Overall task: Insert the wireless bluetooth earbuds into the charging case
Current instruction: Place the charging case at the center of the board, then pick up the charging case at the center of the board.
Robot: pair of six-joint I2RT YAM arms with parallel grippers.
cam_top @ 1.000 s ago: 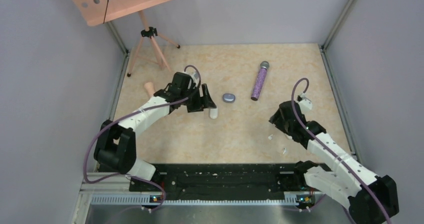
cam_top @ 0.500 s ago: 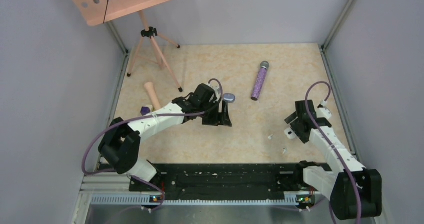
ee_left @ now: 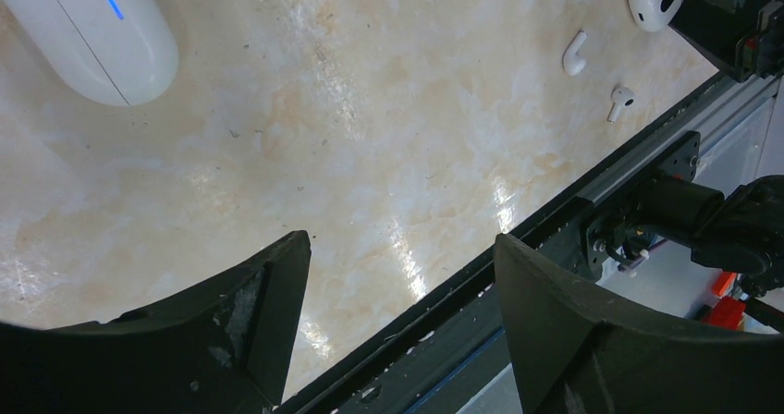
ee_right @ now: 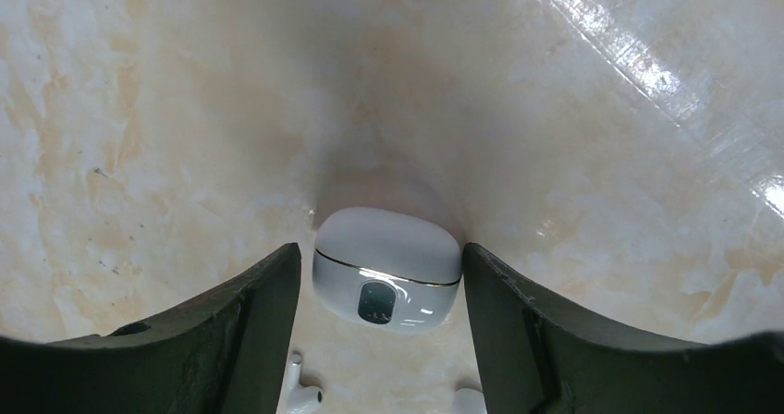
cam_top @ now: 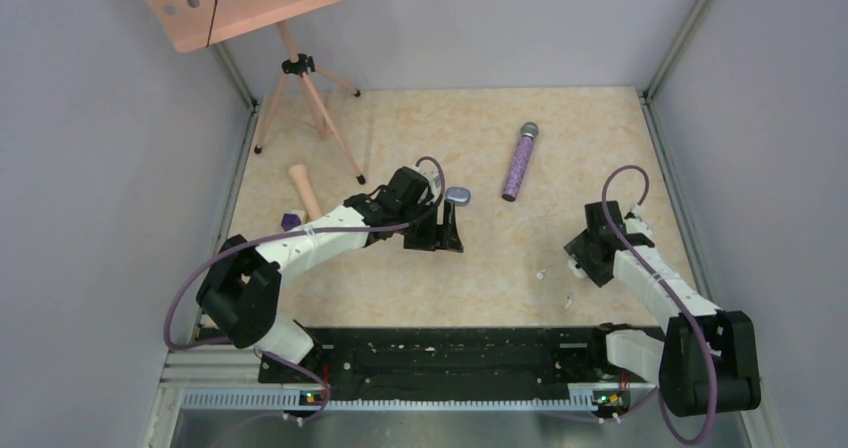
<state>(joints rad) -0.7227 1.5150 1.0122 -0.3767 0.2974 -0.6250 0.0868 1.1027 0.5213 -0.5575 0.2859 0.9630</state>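
Note:
Two white earbuds lie loose on the table, left of my right gripper. In the right wrist view a closed white charging case with a dark window sits between my open right gripper fingers. The left finger stands clear of it and the right one is very close. Earbuds lie just in front of it. My left gripper is open and empty over bare table. A white capsule case with a blue light lies past it, and two earbuds lie further off.
A grey-purple oval case lies by my left gripper. A purple glitter microphone lies at the back. A pink wooden peg, a small purple object and a tripod stand are at the left.
My left arm swung right and now hangs over the white capsule case, next to the grey-purple case. My right gripper turned and settled around the white case.

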